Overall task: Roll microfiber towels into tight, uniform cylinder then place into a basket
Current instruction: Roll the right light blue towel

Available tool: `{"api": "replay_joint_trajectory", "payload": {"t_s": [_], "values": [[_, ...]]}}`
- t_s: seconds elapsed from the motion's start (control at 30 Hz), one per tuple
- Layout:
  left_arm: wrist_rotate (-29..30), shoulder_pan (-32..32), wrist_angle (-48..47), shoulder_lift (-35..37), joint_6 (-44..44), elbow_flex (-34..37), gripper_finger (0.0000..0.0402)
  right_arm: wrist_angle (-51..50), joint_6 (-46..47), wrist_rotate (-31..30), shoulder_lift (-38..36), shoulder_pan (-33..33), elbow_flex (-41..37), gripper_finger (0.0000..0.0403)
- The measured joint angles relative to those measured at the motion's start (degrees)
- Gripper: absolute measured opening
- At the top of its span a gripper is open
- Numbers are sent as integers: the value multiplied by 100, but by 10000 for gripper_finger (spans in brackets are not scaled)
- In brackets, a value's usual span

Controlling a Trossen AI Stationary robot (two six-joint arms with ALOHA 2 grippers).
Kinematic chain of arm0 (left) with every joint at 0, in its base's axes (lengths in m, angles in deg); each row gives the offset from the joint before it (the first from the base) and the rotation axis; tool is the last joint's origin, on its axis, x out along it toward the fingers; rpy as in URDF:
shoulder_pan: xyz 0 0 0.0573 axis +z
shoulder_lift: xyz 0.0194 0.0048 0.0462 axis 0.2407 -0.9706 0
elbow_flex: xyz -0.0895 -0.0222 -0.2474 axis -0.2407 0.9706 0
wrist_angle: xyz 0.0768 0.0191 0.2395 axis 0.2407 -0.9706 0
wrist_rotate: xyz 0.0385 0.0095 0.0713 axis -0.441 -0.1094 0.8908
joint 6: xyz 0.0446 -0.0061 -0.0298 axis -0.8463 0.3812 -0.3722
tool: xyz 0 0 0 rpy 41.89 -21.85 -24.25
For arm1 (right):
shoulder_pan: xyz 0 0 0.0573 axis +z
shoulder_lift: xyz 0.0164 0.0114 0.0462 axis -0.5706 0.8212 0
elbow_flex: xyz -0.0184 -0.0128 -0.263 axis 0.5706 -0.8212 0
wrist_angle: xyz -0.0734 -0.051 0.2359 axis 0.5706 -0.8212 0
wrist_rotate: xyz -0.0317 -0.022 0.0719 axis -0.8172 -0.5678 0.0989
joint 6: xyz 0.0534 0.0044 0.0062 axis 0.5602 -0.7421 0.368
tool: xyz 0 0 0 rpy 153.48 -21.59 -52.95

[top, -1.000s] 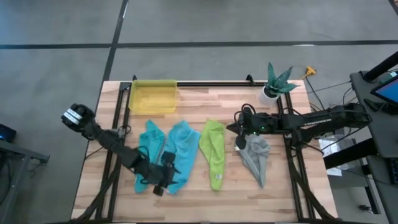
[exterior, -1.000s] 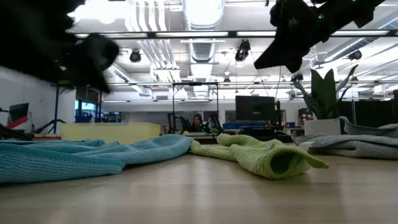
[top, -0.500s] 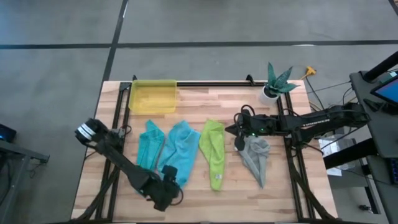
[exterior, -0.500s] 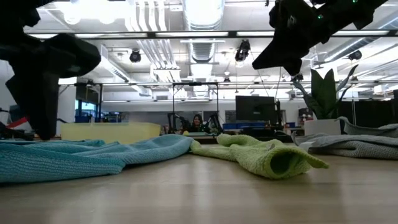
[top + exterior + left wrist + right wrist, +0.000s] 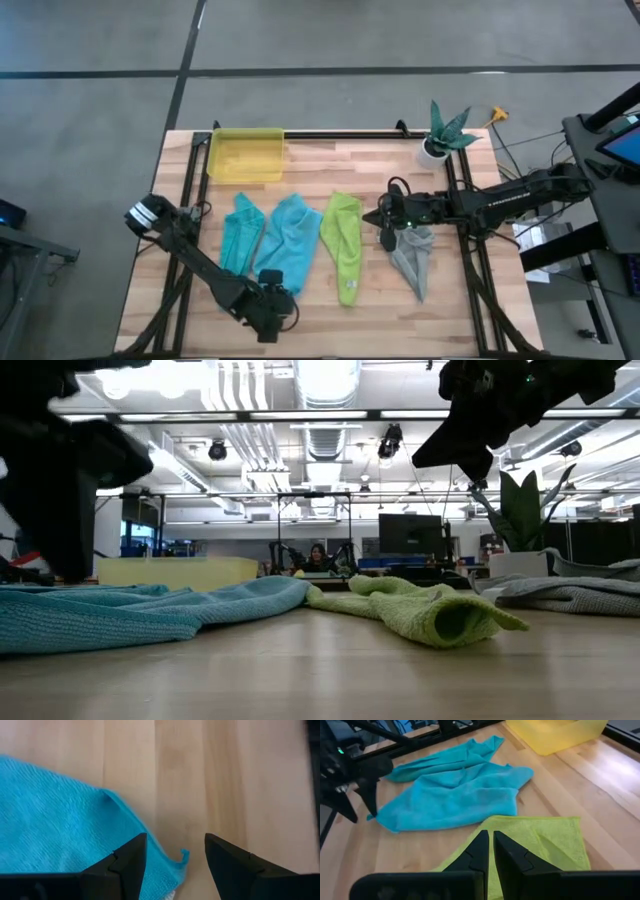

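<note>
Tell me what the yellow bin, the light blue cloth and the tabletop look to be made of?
The yellow bin looks like thin translucent plastic: the tabletop's tone shows through its smooth walls. The light blue cloth seems a soft woven or knitted fabric, matte, with a fine ribbed texture and a stitched hem. The tabletop appears to be pale wood planks with visible grain and a smooth finish.

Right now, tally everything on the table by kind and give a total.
Towels: 4 – teal, light blue, lime green, grey
Yellow basket: 1
Potted plant: 1
Total: 6
</note>
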Motion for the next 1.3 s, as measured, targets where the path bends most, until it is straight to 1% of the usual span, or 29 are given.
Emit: {"api": "replay_joint_trajectory", "payload": {"t_s": [0.1,0.2,0.3,0.57,1.3], "values": [[-14,10,-10,-143,13,3,184,3,74,-6,2,-6,-46,22],[-274,39,-9,-247,25,3,184,11,74,-8,2,-6,-70,22],[-385,60,-13,-275,107,3,184,13,77,-8,2,-6,-98,22],[-406,62,-21,-275,132,3,184,282,77,-9,2,-6,-205,22],[-391,82,-19,-268,123,3,184,273,79,-8,2,-6,-207,22]]}}
